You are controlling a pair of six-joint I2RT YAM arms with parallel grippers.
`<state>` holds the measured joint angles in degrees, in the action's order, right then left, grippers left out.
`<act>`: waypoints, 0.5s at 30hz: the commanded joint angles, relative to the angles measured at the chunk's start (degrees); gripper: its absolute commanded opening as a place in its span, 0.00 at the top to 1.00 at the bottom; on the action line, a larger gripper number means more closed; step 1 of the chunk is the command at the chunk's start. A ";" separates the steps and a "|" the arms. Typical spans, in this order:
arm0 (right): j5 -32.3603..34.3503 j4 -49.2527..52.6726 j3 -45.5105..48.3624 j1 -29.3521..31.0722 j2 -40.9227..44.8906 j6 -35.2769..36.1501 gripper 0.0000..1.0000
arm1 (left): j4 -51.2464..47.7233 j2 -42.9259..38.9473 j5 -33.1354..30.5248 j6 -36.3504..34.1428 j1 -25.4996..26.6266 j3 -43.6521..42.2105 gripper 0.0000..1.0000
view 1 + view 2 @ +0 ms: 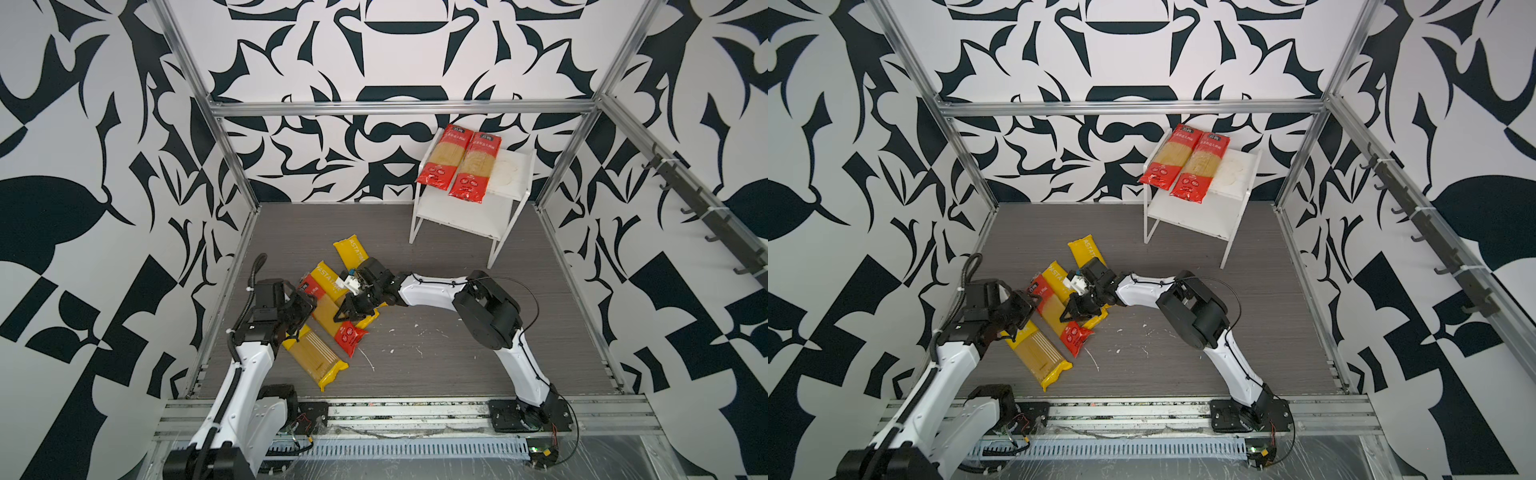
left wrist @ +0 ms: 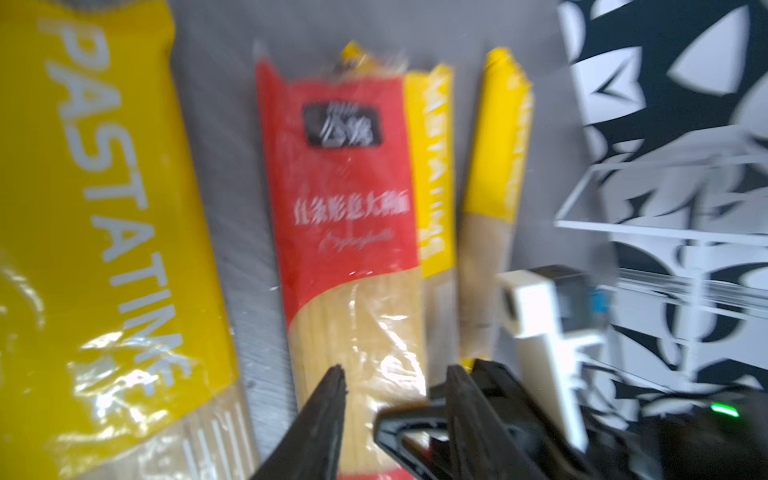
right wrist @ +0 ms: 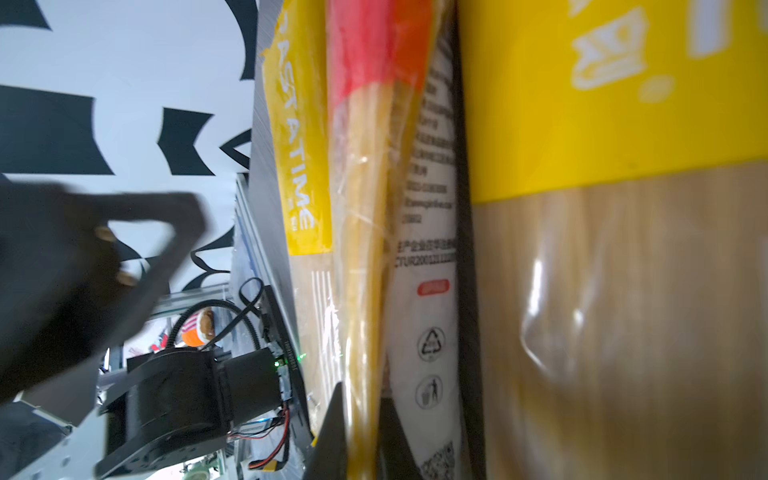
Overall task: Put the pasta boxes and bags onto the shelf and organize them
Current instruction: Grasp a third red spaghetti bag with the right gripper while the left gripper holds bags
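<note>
Nearest the lens in both top views, lower left of centre, the left gripper [image 1: 300,322] hangs low over the floor packets, jaws parted and holding nothing; just beside it the right gripper [image 1: 347,316] is clamped on the red-ended packet [image 1: 327,313], which lies across a yellow packet [image 1: 325,276]; a clash of the two grippers is the first hazard, dragging the yellow packet the second; two red packets [image 1: 440,160] lie on the shelf [image 1: 513,183] at upper right, one slot beside them bare. Left wrist view, blurred: parted fingers [image 2: 332,407] stand over the red-ended packet's clear middle; a lift could snag them. Right wrist view: the red-ended packet [image 3: 365,249] is pinched edgewise towards one end; judged likely to sag, slip, or snap its strands in transit.
</note>
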<state>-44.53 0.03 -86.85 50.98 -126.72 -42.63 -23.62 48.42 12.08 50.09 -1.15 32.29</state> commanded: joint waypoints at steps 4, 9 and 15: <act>-2.38 -24.36 7.74 -4.83 11.93 -13.15 1.00 | -10.52 -0.25 6.53 -5.88 -4.08 10.39 0.39; -1.36 -34.10 13.55 -7.02 16.15 -20.22 1.00 | -6.30 0.66 13.84 -4.58 -4.56 12.50 0.27; -0.01 -36.78 16.38 -7.55 18.87 -22.18 1.00 | 9.66 1.39 22.20 6.98 -4.57 3.58 0.21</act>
<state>-42.57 -23.22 -69.63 42.52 -113.06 -62.78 -21.12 49.17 28.14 50.65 -5.52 39.77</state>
